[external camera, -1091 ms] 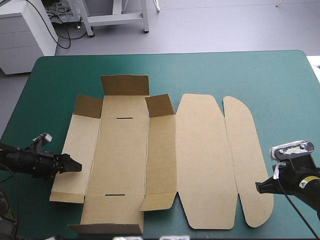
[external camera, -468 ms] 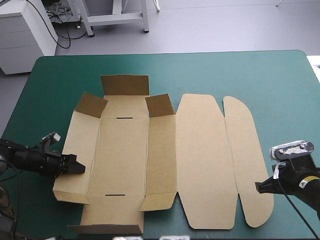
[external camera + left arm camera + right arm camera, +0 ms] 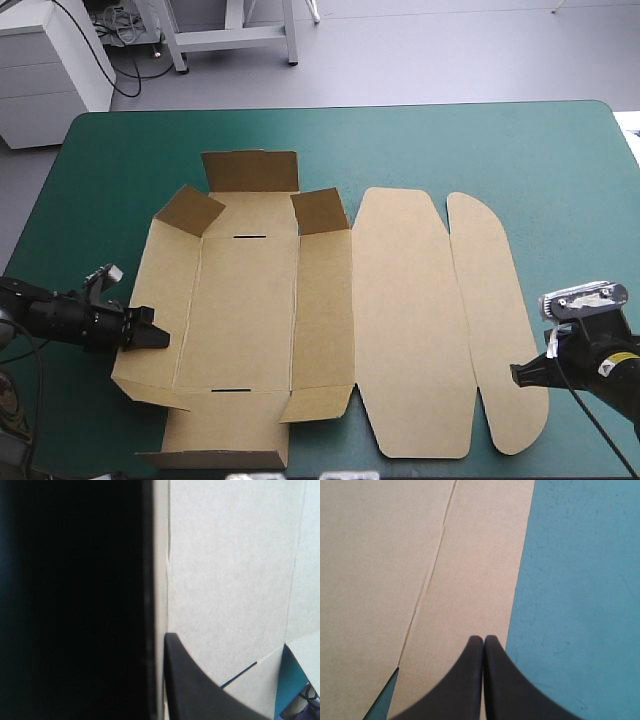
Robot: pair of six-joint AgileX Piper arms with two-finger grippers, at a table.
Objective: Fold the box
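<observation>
Across the middle of the teal-green bench (image 3: 500, 140) the brown box (image 3: 250, 310) lies mostly flat. Its left wall is tilted up, pinched by the left end effector (image 3: 148, 338). The right end effector (image 3: 520, 374), closed and empty, is at the lid flap's right edge.

The box (image 3: 250, 310) is lying spread over the table's middle and filling most of the room between the arms. Its far flap (image 3: 250, 170), corner flaps and left wall are standing up as low obstacles, while the lid (image 3: 410, 320) is lying flat and blocking nothing above it. The left gripper (image 3: 160, 338) is clamping that left wall and the right gripper (image 3: 515, 375), fingers together, is sitting at the lid's near right edge, while bare cover (image 3: 560, 170) is leaving free passage along the far edge and right side.
</observation>
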